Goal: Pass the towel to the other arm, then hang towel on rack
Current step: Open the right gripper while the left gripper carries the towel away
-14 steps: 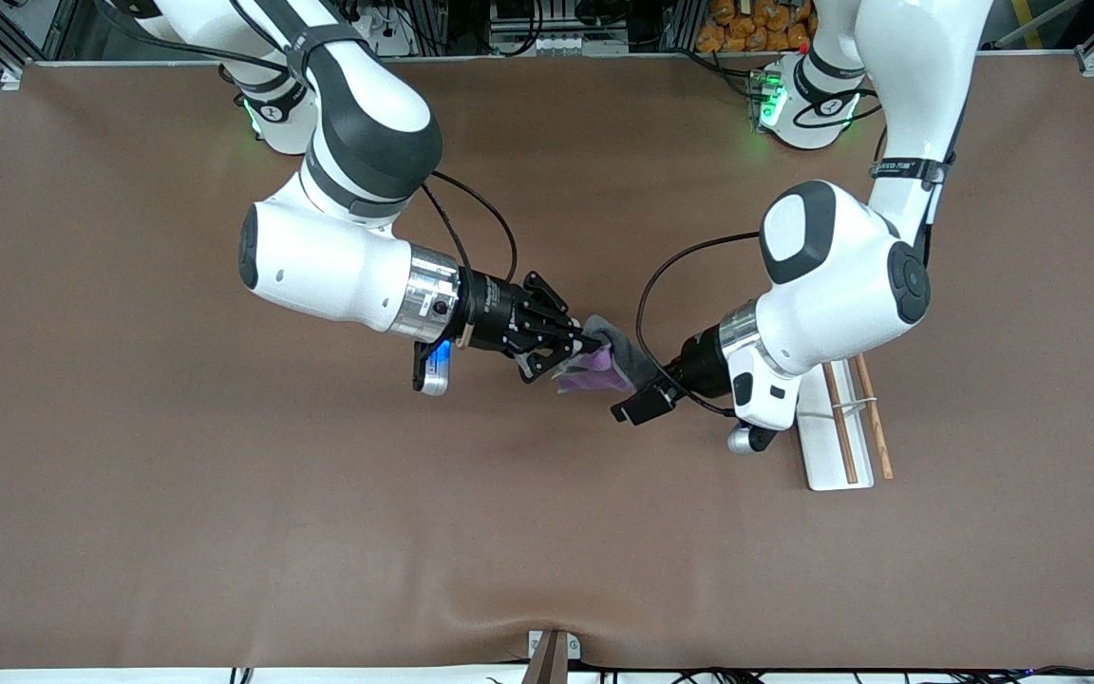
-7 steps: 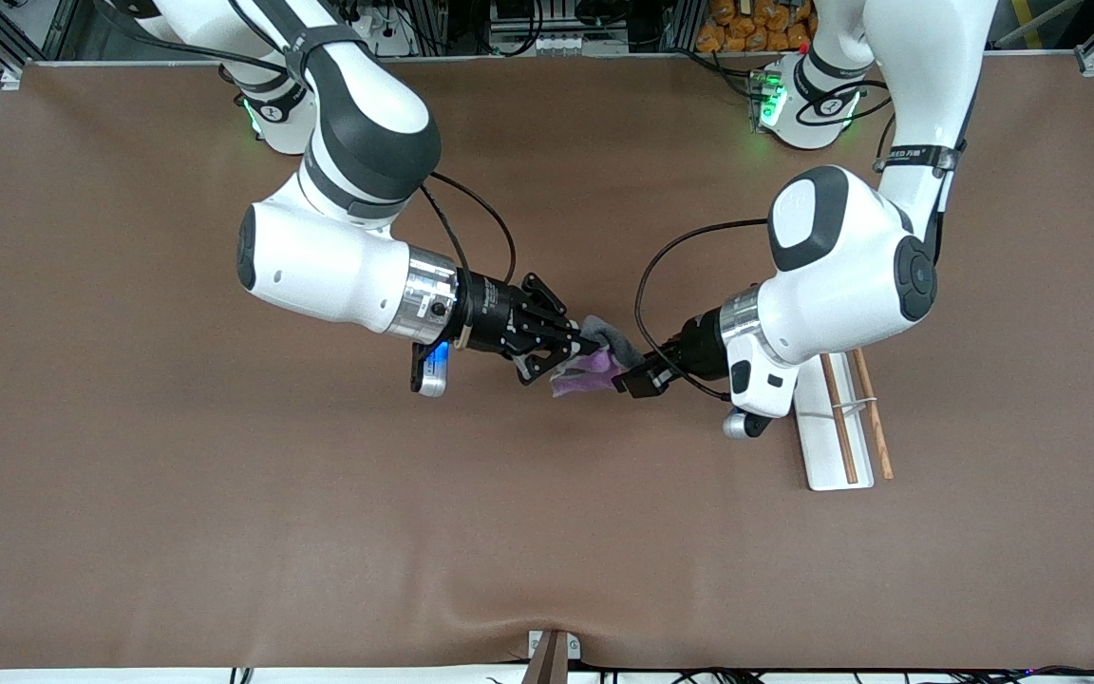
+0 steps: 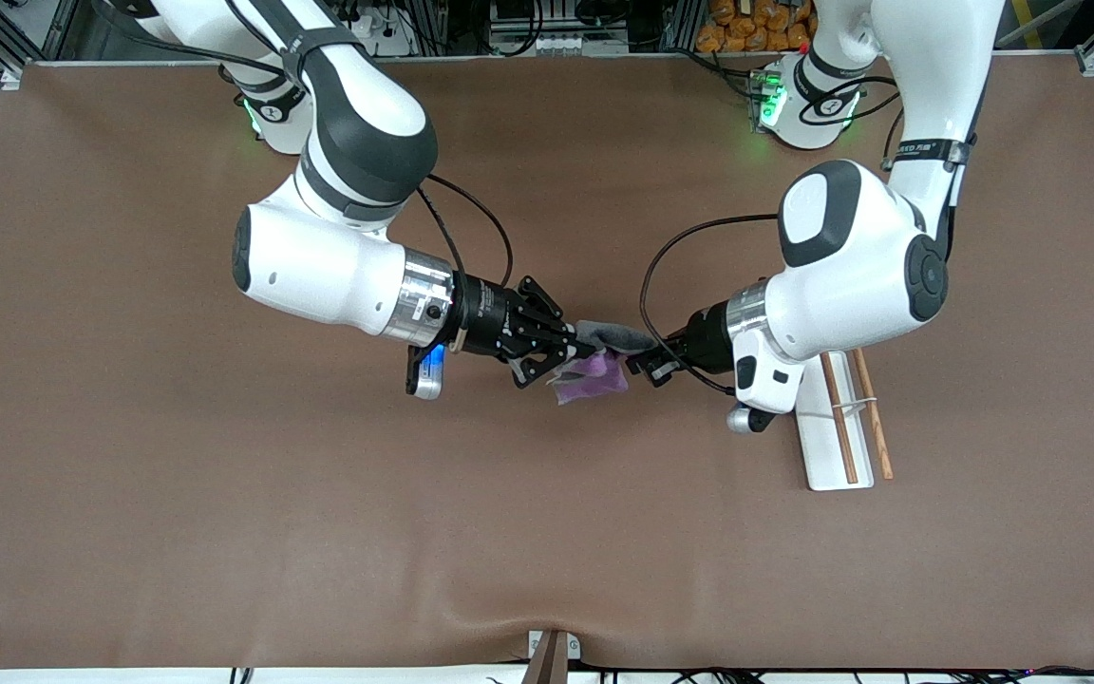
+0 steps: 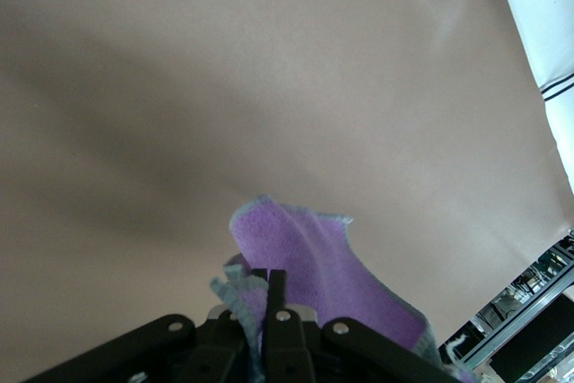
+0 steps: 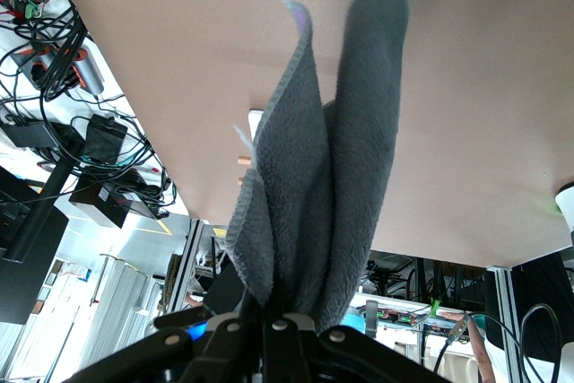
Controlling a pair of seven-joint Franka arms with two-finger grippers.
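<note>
— While clamped at one end by the right gripper (image 3: 574, 348), where hangs the towel (image 3: 594, 366)?
— Over mid-tabletop (image 3: 224, 522), gray and purple, pinched too at the other end by the left gripper (image 3: 640, 363). Rack (image 3: 841, 418) toward the left arm's end, well apart from the towel.

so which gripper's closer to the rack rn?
Left. The left gripper is shut on the towel above the table, nearer the rack. The right gripper, also shut on the towel, is farther toward the right arm's end.
</note>
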